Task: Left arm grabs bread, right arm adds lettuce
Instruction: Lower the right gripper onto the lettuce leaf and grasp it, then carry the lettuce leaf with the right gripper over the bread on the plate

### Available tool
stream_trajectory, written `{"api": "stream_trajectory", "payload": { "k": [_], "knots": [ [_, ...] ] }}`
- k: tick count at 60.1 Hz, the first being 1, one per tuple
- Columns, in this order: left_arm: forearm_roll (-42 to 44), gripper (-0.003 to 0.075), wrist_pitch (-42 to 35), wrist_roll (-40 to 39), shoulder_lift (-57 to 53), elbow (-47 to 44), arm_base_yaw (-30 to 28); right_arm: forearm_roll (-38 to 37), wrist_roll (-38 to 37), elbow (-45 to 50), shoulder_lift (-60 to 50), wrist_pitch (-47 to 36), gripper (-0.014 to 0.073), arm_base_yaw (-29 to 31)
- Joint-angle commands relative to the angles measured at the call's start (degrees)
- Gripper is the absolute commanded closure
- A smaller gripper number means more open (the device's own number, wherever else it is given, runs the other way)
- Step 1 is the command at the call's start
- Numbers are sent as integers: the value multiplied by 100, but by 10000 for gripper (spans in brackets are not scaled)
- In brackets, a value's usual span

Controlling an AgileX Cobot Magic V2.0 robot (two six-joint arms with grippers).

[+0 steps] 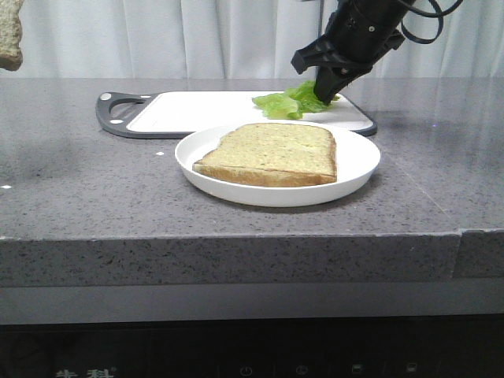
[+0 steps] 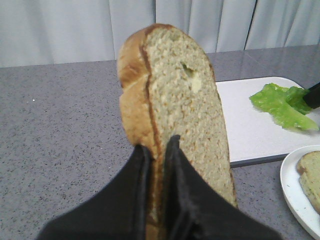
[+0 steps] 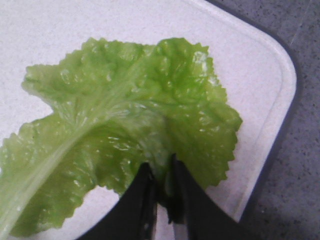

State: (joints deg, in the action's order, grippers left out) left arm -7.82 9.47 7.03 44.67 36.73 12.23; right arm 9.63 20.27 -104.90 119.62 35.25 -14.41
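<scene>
The right gripper (image 3: pixel 161 175) is pinching only the lettuce (image 3: pixel 125 125) edge, seemingly thinly, risking slipping, while the left gripper (image 2: pixel 157 150) is clamping the bread (image 2: pixel 175 100).

Front view: the bread (image 1: pixel 9 35) is cut off by the frame's left and top edges; only a corner is seen, and the left tool holding it is out of frame. The right arm (image 1: pixel 370 27) is cropped above its wrist.

Left wrist view: the bread's lower edge is hidden between the left tool (image 2: pixel 159 150) fingers. The plate (image 2: pixel 295 192) and its slice (image 2: pixel 312 177) beside the cutting board (image 2: pixel 245 130) are cropped.

Right wrist view: the lettuce (image 3: pixel 120 130) is cut off at the frame's lower left; its edge is covered by the right tool (image 3: pixel 161 172).
</scene>
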Motion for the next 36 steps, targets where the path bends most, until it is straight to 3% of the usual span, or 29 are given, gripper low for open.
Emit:
{"api": "stream_trajectory", "payload": {
  "k": [1, 9, 18, 36],
  "knots": [
    [-21, 741, -483, -61, -58, 152, -16, -22, 62, -212, -512, -195, 653, 16],
    [-36, 741, -483, -61, -58, 152, -16, 242, 57, -164, -825, -125, 654, 16],
    [-59, 741, -483, -61, -58, 152, -16, 1039, 57, 449, -1501, -470, 654, -51],
    [-120, 741, -494, -61, -58, 152, -16, 1715, -39, 3251, -3285, -2397, 654, -708]
  ]
}}
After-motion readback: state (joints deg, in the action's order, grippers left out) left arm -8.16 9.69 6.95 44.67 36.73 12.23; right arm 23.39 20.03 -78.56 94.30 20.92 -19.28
